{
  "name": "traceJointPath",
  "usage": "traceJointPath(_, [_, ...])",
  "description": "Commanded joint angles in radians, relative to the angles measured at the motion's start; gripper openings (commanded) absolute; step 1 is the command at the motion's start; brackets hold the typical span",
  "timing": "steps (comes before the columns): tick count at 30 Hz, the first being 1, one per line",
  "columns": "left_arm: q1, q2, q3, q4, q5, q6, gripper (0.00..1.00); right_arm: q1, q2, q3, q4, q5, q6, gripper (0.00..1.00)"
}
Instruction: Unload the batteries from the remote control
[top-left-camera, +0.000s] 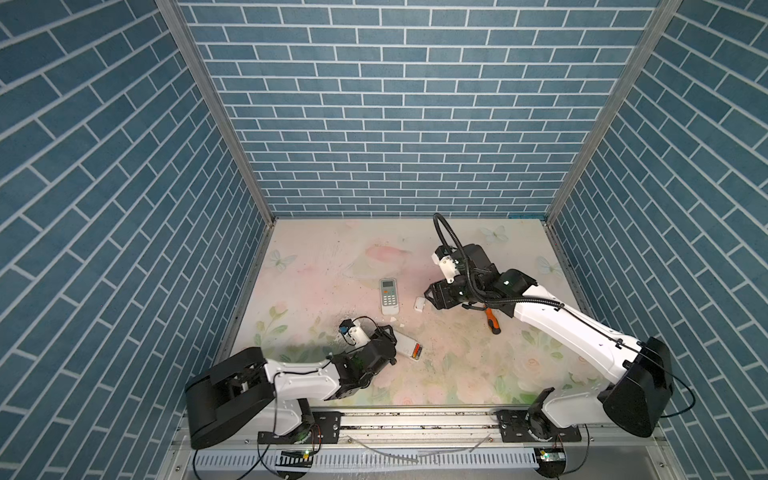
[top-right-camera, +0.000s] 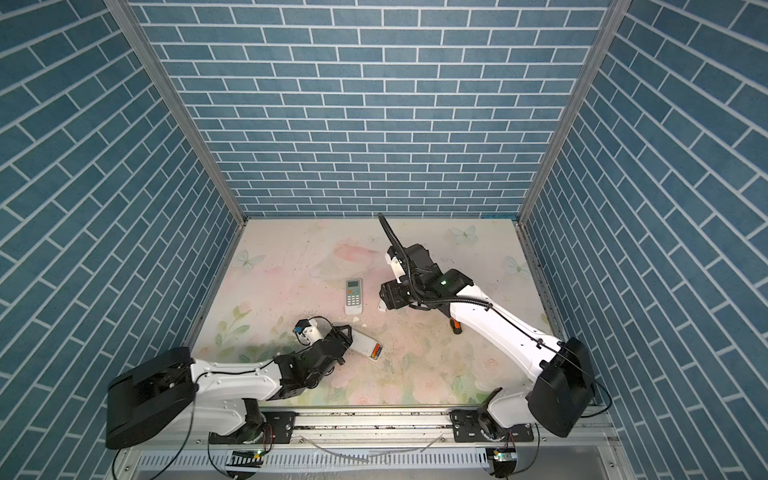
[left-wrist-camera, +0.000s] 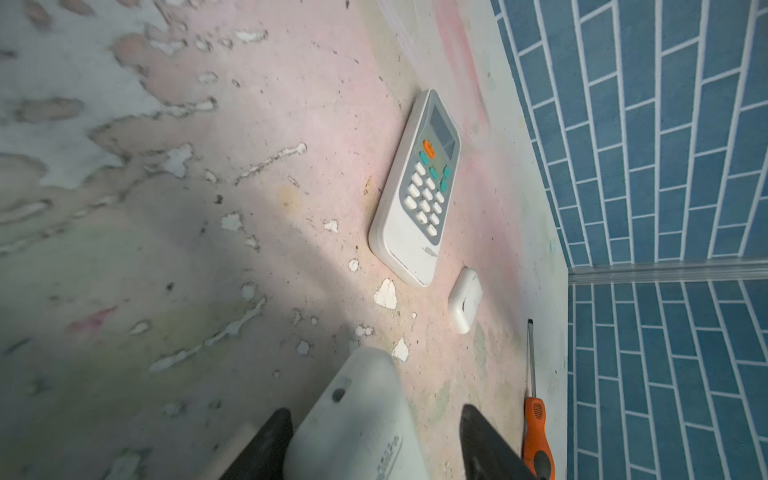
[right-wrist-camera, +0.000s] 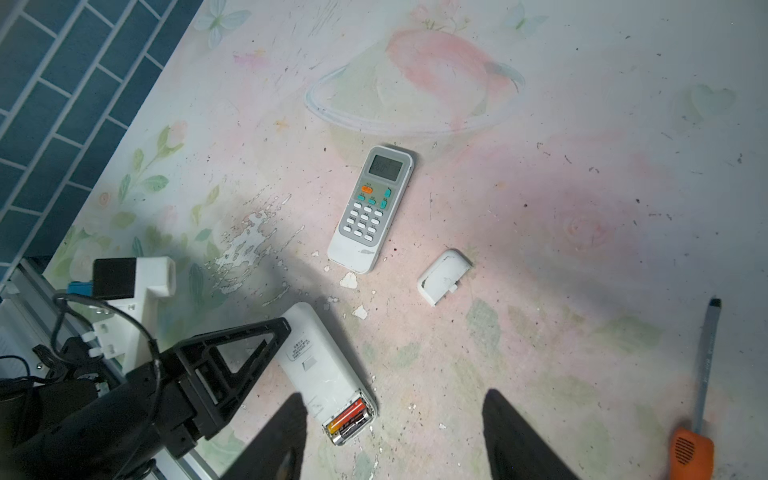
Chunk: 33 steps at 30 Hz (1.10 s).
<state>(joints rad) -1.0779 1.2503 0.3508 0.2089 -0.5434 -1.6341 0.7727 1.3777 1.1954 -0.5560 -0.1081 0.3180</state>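
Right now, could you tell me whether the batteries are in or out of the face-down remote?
In. The remote shows an orange cell and a dark cell side by side in its uncovered end.

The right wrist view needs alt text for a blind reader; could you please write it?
A white remote lies face down on the table, batteries showing in its open end, the left gripper at the other end. Beyond lie a second remote, a loose cover and a screwdriver.

Two batteries (right-wrist-camera: 348, 420), one orange, lie inside the face-down remote (right-wrist-camera: 318, 361), compartment open.
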Motion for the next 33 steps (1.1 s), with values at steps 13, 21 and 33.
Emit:
traceJointPath(13, [0.034,-0.089,0.168,-0.612,0.061,0.122,0.70,-0.031,-0.092,-0.024,-0.225,0.151,0.147,0.67])
traceJointPath(21, [0.327,-0.169,0.205,-0.596,0.332,0.515,0.65,-0.011,-0.156,-0.164,-0.269,0.051,0.240,0.30])
traceJointPath(33, [0.505,-0.047,0.214,-0.419,0.564,0.686,0.53,0.343,0.080,-0.201,-0.022,0.032,0.499,0.00])
